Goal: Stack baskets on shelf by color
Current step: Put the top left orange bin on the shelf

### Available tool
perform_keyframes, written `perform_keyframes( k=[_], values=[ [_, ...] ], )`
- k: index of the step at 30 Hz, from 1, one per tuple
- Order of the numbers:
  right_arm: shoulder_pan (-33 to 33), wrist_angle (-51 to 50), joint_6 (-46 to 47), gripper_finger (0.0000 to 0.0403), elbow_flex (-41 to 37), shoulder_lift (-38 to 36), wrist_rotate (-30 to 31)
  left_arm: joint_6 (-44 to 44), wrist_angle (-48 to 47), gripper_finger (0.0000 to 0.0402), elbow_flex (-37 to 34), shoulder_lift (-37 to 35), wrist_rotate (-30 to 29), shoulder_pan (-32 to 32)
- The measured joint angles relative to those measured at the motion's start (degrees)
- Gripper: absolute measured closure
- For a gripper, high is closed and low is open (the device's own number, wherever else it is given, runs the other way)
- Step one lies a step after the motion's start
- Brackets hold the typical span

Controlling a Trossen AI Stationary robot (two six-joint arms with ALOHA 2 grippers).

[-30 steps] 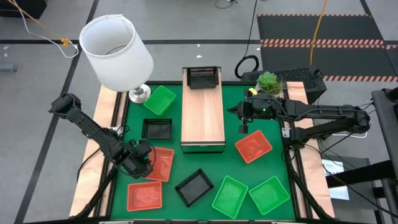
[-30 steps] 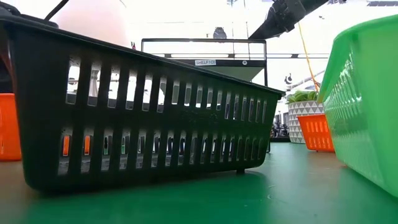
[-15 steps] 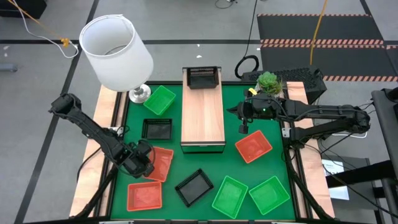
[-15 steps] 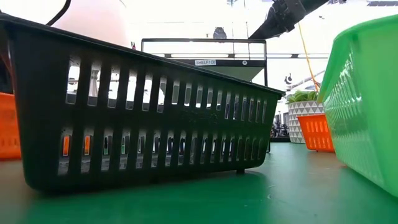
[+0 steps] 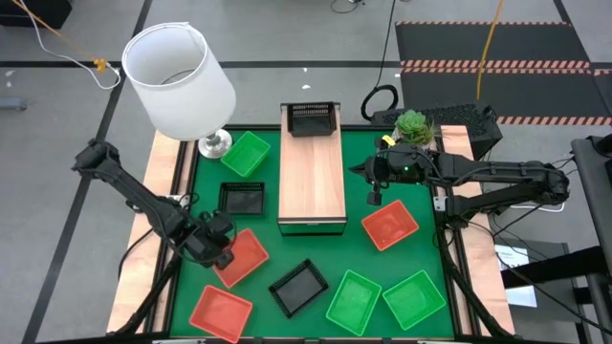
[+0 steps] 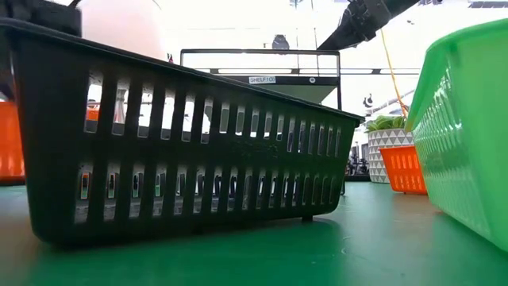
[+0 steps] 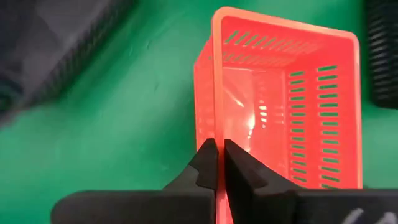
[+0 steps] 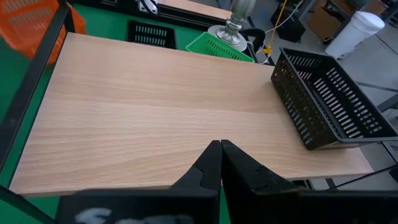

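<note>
The left claw (image 7: 219, 163) was clenched on the near rim wall of an orange-red basket (image 7: 292, 106) just above the green tabletop (image 7: 124, 137), left of the shelf (image 5: 312, 182). The basket looked light, stiff and thin-walled, likely to pivot when pinched at 1 edge. Its long axis ran straight ahead from the claw, mouth upward. The right claw (image 8: 221, 163) hung clenched and empty just right of the shelf.
</note>
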Motion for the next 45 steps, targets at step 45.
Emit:
perform_keyframes(
  k=[45],
  values=[
    [0.0, -4.4, -7.8, 0.0403, 0.0, 0.0, -0.1, 93.2, -15.1, 0.0394, 61.7, 24.8, 19.1, 53.7]
  ],
)
